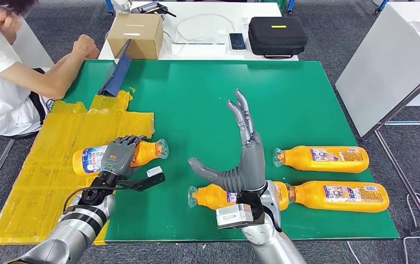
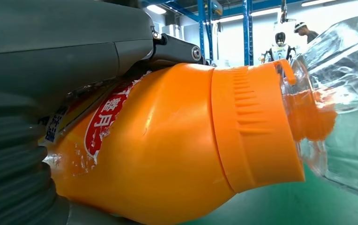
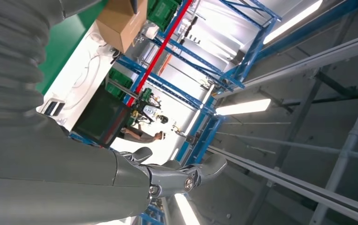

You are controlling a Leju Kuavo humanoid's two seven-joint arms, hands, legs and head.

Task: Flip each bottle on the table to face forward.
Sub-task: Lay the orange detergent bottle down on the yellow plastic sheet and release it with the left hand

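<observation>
Left hand (image 1: 121, 155) lies over the middle of one bottle (image 1: 117, 156), its dark fingers curled down across the label so that it grasps the bottle. That bottle is held on its side above the left of the table, at the edge of a patch of yellow tape (image 1: 59, 165), its clear cap pointing right. It is orange, with a white, blue and red label. In the left wrist view the same bottle (image 2: 167, 154) shows an orange shoulder, a ribbed orange collar, a red and white label with print, and a clear cap tinted orange inside.

Right hand (image 1: 241, 159) is raised over the near middle of the table, palm upright, fingers stretched apart and thumb out to the left, holding nothing. Just behind its wrist lies a second bottle (image 1: 210, 196), cap to the left. Two more lie to the right, one nearer (image 1: 340, 196) and one farther (image 1: 323, 159), both with caps to the left and printed labels facing up.

Beyond the table stands a white table with a cardboard box (image 1: 136, 34), a phone (image 1: 237, 40) and a black case (image 1: 277, 35). A person (image 1: 10, 82) in a white shirt sits at the left, one arm on the table corner.
</observation>
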